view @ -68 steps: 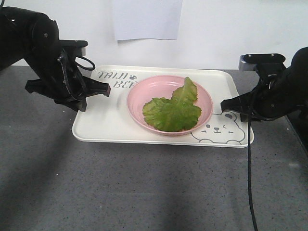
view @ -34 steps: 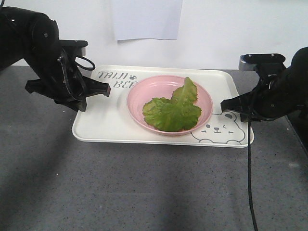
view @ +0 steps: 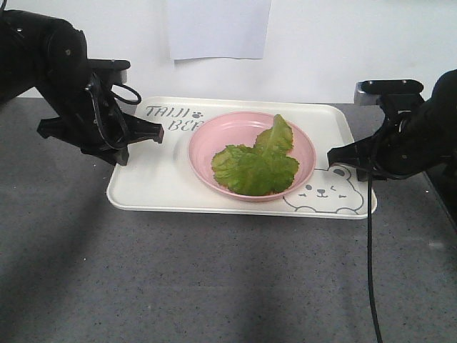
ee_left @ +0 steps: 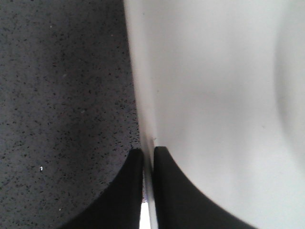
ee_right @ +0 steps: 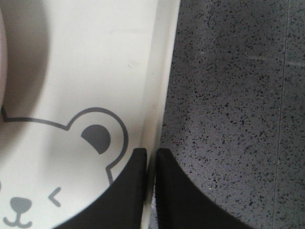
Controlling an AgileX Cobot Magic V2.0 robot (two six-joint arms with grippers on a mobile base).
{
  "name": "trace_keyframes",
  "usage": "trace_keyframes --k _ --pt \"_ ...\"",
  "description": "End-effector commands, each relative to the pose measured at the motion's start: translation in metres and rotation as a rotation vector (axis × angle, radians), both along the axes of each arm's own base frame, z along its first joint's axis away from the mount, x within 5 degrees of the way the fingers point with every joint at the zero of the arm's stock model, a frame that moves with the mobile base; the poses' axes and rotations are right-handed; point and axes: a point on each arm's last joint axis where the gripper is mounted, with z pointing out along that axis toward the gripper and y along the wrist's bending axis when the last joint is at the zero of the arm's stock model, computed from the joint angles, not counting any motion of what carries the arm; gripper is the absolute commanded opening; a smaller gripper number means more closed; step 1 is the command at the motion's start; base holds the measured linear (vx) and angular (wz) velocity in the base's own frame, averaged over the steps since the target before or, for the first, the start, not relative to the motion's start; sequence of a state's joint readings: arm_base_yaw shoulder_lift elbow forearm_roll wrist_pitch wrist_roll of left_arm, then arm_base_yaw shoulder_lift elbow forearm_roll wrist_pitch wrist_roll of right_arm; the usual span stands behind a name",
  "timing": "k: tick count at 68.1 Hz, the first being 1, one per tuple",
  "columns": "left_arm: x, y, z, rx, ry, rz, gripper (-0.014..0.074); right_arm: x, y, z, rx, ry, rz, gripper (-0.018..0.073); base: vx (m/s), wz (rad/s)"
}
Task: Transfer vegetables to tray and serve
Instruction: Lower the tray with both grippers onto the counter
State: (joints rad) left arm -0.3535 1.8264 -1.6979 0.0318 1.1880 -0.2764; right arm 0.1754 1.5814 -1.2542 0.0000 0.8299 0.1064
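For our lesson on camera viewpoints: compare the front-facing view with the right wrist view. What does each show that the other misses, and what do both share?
Only the front-facing view shows the lettuce leaves on the pink plate, the left gripper and the "TAIJI BEAR" lettering.

Only the right wrist view shows the right gripper closed on the tray rim up close.

Both show the tray, its bear face and the grey speckled table.

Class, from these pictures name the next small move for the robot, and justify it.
Probably lower both claws together, level: the left claw and right claw each pinch an opposite rim of the raised, flat cream-white rectangular tray, and the crinkled green lettuce leaves already lie in the round pink plate on it.
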Motion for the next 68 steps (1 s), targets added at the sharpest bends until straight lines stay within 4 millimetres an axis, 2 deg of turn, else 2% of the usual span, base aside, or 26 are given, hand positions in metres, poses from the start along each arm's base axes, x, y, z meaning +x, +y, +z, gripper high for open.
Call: trace_keyframes --k 1,22,48,68 --pt "-0.007 -0.003 0.031 -0.059 -0.115 -0.018 -0.0006 0.0 0.001 0.026 0.012 -0.133 0.021 -0.0004 0.0 0.0" --pt "0.0 -0.006 0.015 -0.042 -0.069 -0.018 -0.0006 0.006 0.002 0.01 0.001 -0.073 0.024 -0.0004 0.0 0.0" --pt "0.017 -0.012 -0.023 -0.015 0.017 0.0 -0.0006 0.015 0.004 -0.006 -0.005 -0.039 0.024 -0.0004 0.0 0.0" --pt "0.025 -0.016 -0.043 -0.007 0.051 0.008 -0.0006 0.023 0.004 -0.023 -0.028 0.002 0.027 -0.0004 0.0 0.0"
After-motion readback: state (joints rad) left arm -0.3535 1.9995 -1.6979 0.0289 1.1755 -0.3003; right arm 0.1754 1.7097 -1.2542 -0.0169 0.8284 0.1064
